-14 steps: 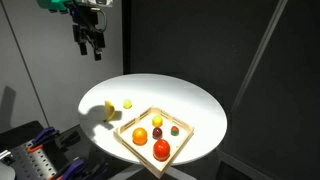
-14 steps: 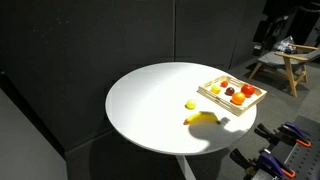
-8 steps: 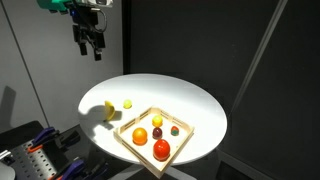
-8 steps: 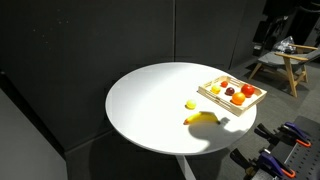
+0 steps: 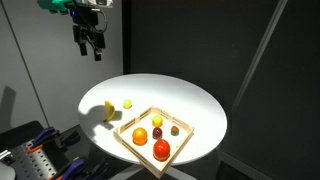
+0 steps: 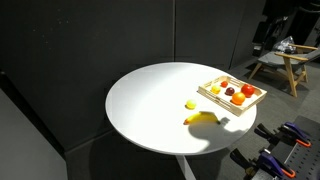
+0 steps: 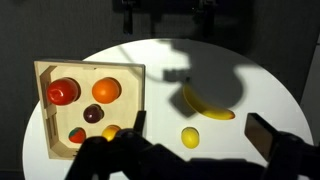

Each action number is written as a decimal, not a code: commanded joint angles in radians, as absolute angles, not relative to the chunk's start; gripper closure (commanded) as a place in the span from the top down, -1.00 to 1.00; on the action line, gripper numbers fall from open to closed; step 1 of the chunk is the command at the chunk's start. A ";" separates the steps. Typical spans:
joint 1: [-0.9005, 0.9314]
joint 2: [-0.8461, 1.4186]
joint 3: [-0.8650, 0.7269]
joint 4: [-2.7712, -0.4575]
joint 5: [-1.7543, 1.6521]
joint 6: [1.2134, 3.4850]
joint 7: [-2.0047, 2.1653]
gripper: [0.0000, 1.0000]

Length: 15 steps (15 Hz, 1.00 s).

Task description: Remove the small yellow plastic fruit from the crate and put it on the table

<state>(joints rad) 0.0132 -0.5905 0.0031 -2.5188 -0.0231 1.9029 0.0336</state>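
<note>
While the fingers (image 7: 262, 137) hang spread and empty high above the counter's (image 5: 185, 100) left side, clear of everything, a banana (image 5: 108, 110) and a tiny yellow ball (image 5: 127, 103) lie loose beside the crate (image 5: 137, 157). Inside, near its back rim, the small yellow fruit (image 5: 157, 120) sits uncovered; the low wall should leave room for a top-down grip.

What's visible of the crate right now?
The crate is a shallow square tray of light wood with a low rim. It lies flat near the edge of the round white table. It holds five pieces: an orange fruit, a red fruit, a small yellow fruit, a dark purple fruit and a tiny red fruit. A banana lies beside it on the table, apart. The claw hangs high above, not touching it.
</note>
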 commanded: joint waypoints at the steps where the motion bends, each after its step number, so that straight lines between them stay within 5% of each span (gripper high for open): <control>1: 0.009 -0.589 0.007 -2.517 -0.021 1.901 0.031 1.00; 15: 0.011 -0.532 0.006 -2.480 -0.007 1.921 0.038 1.00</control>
